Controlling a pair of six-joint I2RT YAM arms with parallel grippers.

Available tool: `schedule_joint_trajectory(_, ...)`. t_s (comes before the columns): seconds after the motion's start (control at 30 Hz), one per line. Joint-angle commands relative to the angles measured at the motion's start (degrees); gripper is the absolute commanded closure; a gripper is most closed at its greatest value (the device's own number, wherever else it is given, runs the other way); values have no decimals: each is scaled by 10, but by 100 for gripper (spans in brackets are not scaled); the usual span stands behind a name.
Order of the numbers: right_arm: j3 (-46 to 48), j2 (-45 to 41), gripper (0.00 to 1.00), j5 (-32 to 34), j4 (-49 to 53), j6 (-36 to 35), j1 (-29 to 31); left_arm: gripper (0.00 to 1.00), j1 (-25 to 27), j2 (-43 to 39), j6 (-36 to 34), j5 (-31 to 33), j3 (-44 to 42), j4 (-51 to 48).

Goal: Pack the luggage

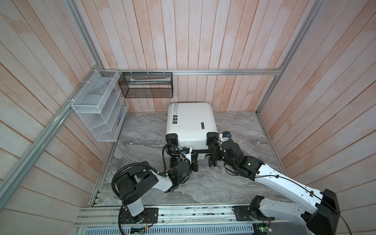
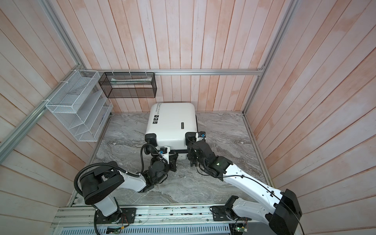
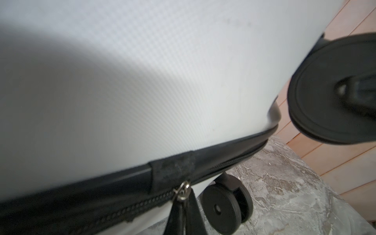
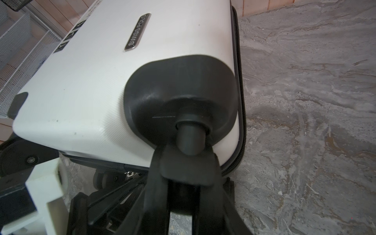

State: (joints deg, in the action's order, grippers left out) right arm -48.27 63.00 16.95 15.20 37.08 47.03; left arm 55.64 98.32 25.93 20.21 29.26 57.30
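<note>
Lying flat on the grey marble tabletop is the small white hard-shell suitcase. Its lid is shut and it sits in the middle, close to the back wall. Its long side points away from the robot, and its wheel end points at the two arms.

The left gripper is pinched tight shut on the little silver zip pull, low down on the wheel end. The right gripper is closed partway, with one finger on each side of the black wheel holder at the upper wheel on the robot's right. It looks like it is holding the case so it will not slide.

What matters next is the black zip line. It runs sideways across the wheel end, between the two halves of the case, and then goes round the corner. The pull is right in the left jaws, so the left arm is the nearer one. I think that arm should pull along the zip line, not away from it. I cannot tell which way opens the zip.
</note>
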Motion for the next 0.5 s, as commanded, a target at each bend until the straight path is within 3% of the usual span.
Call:
schedule_joint_trajectory(0.0,-15,-1,100,-63,-49,-31,21,100,18,1,-42,-27,41,-9)
schedule_joint_trajectory(0.27,-17,1,100,-63,-52,-29,28,100,38,31,-74,-72,96,-12)
schedule_joint_trajectory(0.47,-16,-6,100,-26,-37,-33,23,100,41,7,-68,-58,61,-3)
